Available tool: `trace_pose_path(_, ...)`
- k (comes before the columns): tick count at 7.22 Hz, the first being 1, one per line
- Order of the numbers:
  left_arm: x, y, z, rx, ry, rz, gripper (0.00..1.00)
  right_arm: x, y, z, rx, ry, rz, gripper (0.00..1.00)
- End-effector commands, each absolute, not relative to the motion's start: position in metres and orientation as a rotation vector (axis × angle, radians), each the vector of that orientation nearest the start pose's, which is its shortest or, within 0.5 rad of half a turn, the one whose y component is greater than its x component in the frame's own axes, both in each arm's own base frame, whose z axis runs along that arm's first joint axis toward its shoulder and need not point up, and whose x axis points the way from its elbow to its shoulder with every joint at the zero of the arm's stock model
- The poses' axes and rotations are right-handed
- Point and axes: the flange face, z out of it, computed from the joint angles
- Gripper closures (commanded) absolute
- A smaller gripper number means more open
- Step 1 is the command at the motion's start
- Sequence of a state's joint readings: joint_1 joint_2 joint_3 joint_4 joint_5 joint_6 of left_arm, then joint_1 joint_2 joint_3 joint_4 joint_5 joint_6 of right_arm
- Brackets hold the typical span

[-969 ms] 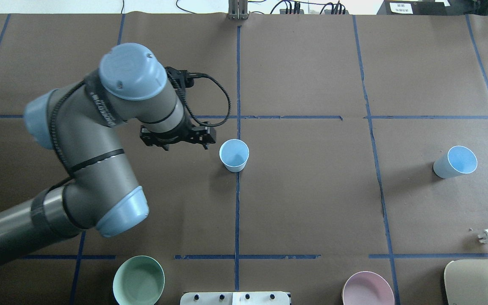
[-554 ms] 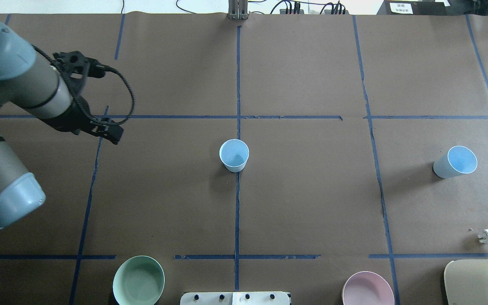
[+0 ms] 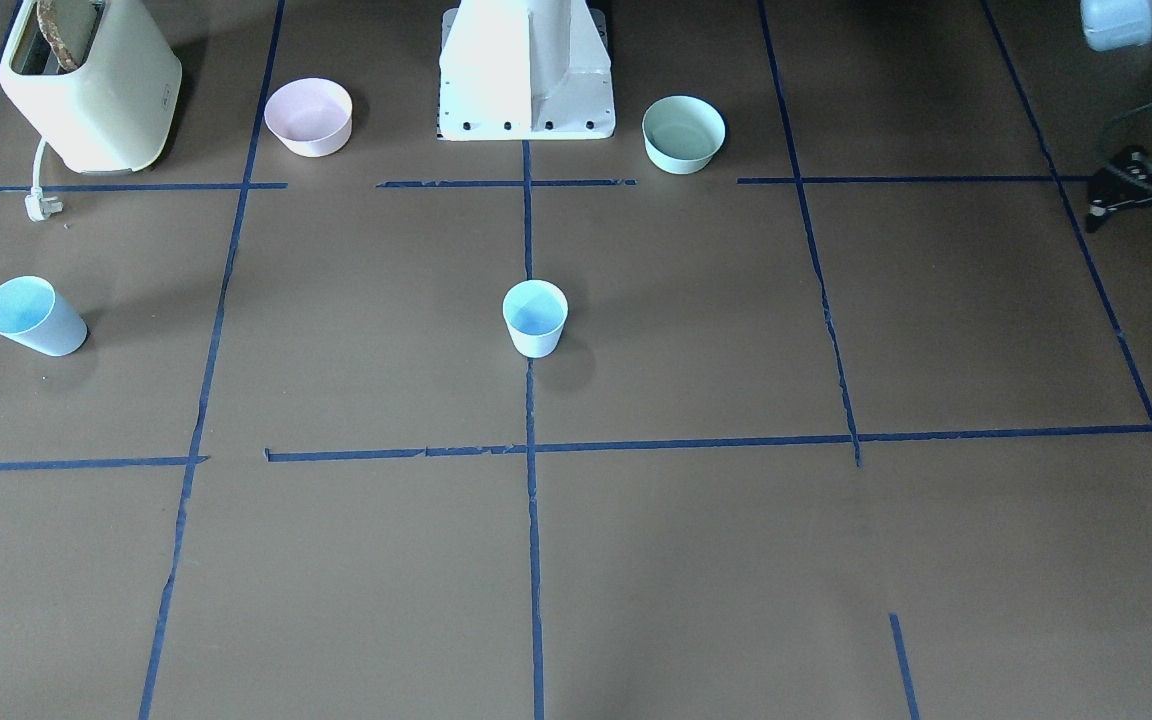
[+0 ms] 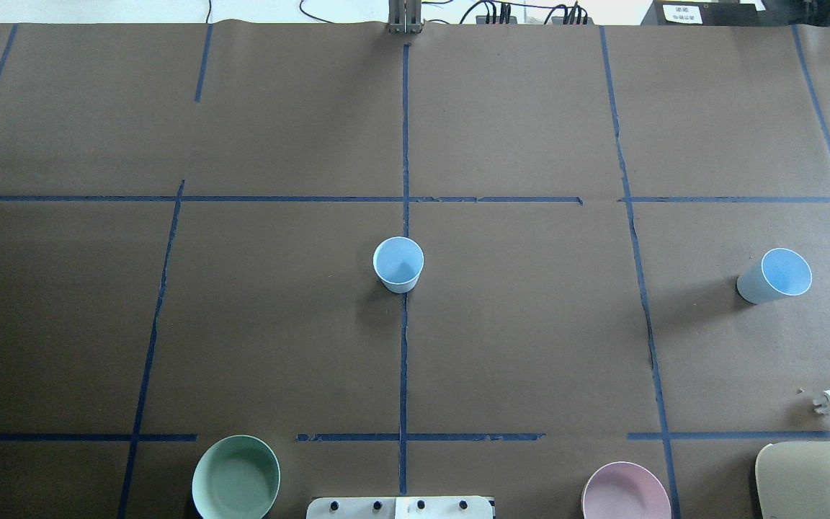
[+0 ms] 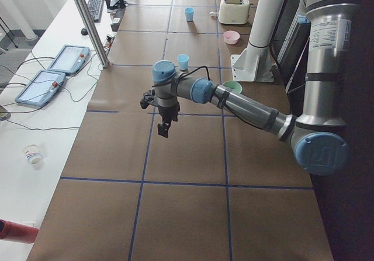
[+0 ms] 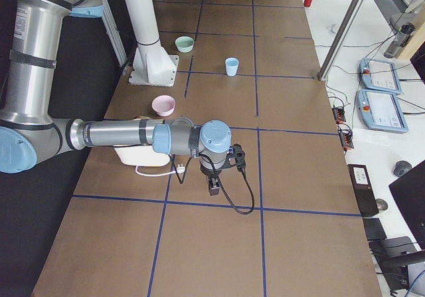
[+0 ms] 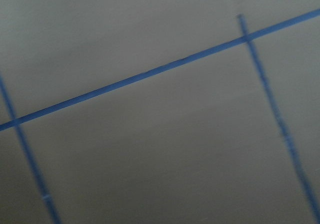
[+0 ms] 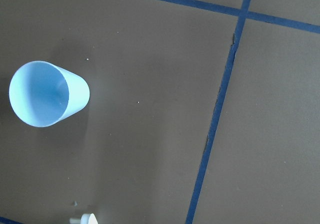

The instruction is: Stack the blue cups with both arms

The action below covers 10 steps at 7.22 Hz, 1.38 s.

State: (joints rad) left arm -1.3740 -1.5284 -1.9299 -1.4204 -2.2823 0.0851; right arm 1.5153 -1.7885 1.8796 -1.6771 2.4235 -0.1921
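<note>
Overhead exterior, centre blue cup [image 4: 398,263] empty, far-right blue cup [image 4: 775,275] (likewise empty)

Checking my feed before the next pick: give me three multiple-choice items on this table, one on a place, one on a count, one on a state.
1. The middle cup stands: A) on a blue tape line; B) in a bowl; C) against the toaster.
2. Blue cups on the table: A) one; B) two; C) three.
3. The cups are: A) nested; B) apart, unheld; C) one gripped.
Key: A, the tape runs under it; B, the middle cup plus the right-side cup; B, bare table between them, nothing touching either.
</note>
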Motion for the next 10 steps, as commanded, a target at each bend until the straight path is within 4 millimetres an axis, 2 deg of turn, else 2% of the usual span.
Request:
trace_pose_path(1,-0.087,-0.422,0.642,0.080,0.804,0.248,0.00,0.026,-0.416,0.590,0.026,-0.852,-0.153,0.00)
trace_pose_path(2,-0.092,-0.397,0.649,0.062,0.852,0.186,0.00,0.007,-0.419,0.577,-0.006,-0.847,-0.124,0.00)
trace_pose_path(3,-0.092,-0.397,0.655,0.044,0.858,0.166,0.00,-0.011,-0.429,0.564,0.003,-0.844,-0.130,0.00)
trace_pose_path(5,-0.092,-0.398,0.654,0.047,0.859,0.165,0.00,-0.054,-0.437,0.554,0.065,-0.835,-0.089,0.00)
trace_pose_path(6,-0.092,-0.398,0.652,0.050,0.858,0.166,0.00,-0.075,-0.439,0.563,0.084,-0.823,-0.085,0.00)
trace_pose_path(8,-0.092,-0.398,0.649,0.055,0.857,0.169,0.00,-0.101,-0.438,0.592,0.120,-0.851,-0.052,0.00)
trace_pose_path(10,-0.092,-0.398,0.648,0.057,0.857,0.169,0.00,-0.130,-0.433,0.599,0.131,-0.875,-0.016,0.00)
